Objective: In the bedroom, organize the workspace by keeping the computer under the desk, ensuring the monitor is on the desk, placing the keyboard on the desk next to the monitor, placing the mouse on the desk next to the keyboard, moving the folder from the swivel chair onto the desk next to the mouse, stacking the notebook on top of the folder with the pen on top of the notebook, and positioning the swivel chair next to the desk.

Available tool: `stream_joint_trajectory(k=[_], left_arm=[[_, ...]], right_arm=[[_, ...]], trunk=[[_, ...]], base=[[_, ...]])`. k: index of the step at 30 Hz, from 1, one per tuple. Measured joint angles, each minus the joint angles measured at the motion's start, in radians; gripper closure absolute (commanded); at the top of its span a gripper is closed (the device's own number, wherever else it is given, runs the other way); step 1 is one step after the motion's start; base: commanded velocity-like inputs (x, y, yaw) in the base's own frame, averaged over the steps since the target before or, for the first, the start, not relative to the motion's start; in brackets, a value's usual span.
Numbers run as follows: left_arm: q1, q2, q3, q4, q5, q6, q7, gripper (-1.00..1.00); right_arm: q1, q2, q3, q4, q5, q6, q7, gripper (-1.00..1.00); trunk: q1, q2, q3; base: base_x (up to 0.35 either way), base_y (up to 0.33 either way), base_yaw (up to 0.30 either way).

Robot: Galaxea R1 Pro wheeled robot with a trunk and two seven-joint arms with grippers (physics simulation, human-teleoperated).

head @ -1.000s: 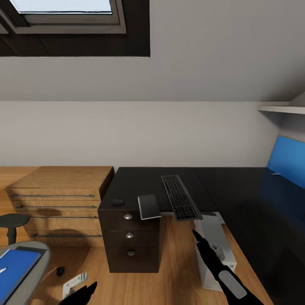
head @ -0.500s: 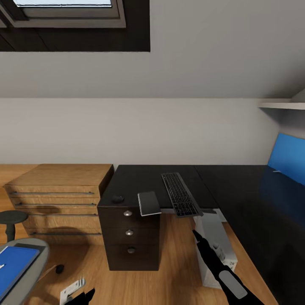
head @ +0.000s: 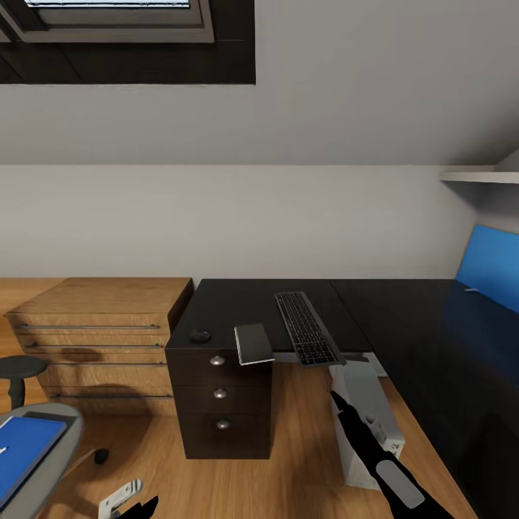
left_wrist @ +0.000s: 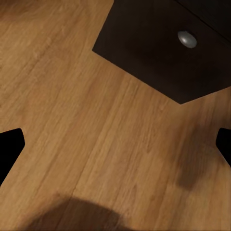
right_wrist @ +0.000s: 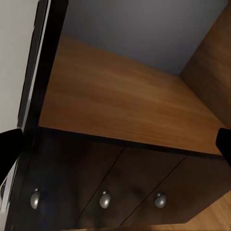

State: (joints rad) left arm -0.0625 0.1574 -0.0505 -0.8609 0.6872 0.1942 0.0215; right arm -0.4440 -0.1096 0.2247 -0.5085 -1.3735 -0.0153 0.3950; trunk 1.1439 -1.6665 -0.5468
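Head view: flat black keyboard [head: 307, 337] overhanging front edge of long black L-shaped desk [head: 238, 306], thin dark grey notebook [head: 253, 343] beside it, bright blue folder [head: 25, 448] on grey swivel chair [head: 54, 450] seat, left gripper [left_wrist: 115, 144] fingers spread, right gripper [right_wrist: 115, 144] fingers spread.

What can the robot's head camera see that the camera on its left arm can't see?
Head view alone: the keyboard hanging over the desk front edge, the grey notebook beside it, a small dark round thing near the corner, the wooden shelving, the blue folder on the chair seat, the wall and window.

Both: the left gripper's black fingers, the wood floor and the black drawers with a silver knob.
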Motion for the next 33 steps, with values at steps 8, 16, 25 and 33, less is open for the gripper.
stream_joint_trajectory(k=[8,16,25,33], left_arm=[[0.000,0.000,0.001,0.001,0.000,-0.003,-0.001,-1.00],[0.000,0.000,0.001,0.001,0.000,-0.005,-0.001,-1.00],[0.000,0.000,0.001,0.002,0.001,-0.005,-0.001,-1.00],[0.000,0.000,0.001,0.002,0.001,-0.005,-0.001,-1.00]], right_arm=[[0.000,-0.001,0.000,-0.004,0.000,0.000,0.001,-1.00],[0.000,-0.002,0.002,-0.015,0.000,0.000,0.001,-1.00],[0.000,-0.001,0.002,-0.018,0.000,0.000,0.001,-1.00],[0.000,-0.001,0.002,-0.018,0.000,0.000,0.001,-1.00]], trunk=[[0.000,0.000,0.000],[-0.004,0.007,0.003],[-0.038,0.070,0.031],[-0.069,0.126,0.056]], base=[[0.000,0.000,0.000],[0.000,0.000,0.000],[0.000,0.000,0.000],[0.000,0.000,0.000]])
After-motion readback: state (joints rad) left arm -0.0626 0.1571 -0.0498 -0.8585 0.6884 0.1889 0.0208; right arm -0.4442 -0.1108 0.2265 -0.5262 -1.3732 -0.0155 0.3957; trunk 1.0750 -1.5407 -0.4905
